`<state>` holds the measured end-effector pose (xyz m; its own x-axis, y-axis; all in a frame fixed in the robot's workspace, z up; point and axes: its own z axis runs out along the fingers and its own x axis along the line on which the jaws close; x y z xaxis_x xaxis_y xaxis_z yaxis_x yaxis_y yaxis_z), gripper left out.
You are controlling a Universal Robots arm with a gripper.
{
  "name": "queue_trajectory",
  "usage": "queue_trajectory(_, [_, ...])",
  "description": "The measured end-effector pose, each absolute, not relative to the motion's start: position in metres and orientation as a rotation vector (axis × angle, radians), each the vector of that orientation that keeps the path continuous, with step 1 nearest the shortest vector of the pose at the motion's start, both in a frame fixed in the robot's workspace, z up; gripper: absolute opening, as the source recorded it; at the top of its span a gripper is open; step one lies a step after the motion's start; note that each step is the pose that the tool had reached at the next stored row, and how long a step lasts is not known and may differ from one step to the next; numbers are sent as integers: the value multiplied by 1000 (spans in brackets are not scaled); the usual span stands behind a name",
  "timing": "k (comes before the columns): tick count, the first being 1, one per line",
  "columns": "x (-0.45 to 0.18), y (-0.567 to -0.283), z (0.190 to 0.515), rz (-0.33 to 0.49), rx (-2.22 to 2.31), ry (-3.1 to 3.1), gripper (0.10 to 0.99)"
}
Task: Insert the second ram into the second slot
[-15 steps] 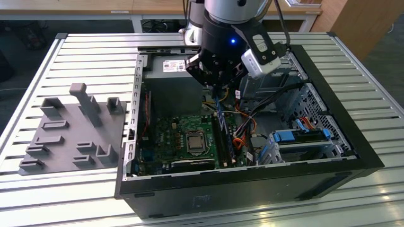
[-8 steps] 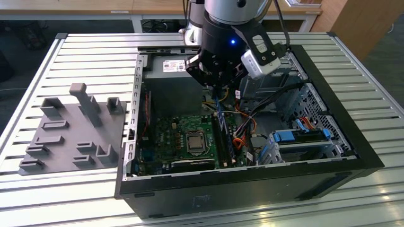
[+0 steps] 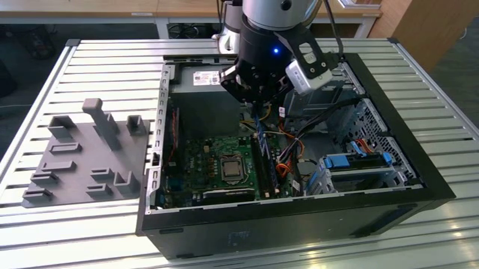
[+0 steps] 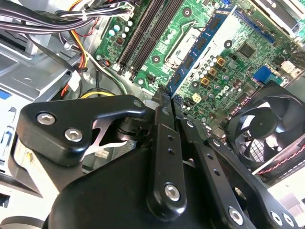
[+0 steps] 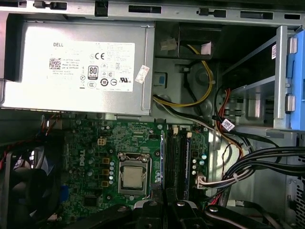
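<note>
Blue second ram (image 4: 193, 52), white-stickered, pinched by pincer (image 4: 167, 98) over motherboard (image 5: 95, 138).

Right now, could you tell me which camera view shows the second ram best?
The second wrist view: the second ram shows its blue face and sticker. The exterior and first wrist views show it edge-on.

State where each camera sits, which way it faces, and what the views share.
Exterior view: off the arm, above, looking down into the computer case; arm and gripper show.
First wrist view: on the wrist, facing the motherboard and power supply; gripper shows.
Second wrist view: on the wrist, looking past the gripper along the held second ram.
Shared: motherboard, gripper.
</note>
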<state>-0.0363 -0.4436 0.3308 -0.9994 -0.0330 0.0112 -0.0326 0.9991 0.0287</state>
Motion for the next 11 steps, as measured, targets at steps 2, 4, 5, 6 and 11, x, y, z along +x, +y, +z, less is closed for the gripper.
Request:
queue_trajectory(2, [-36,-444,330,-45,51,-3129,137])
queue_trajectory(4, [-36,-444,330,-45,51,-3129,137])
queue_trajectory(5, [-36,-444,330,-45,51,-3129,137])
queue_trajectory(6, [-36,-444,326,-45,51,-3129,137])
queue_trajectory(11, [-36,-444,324,-44,51,-3129,137])
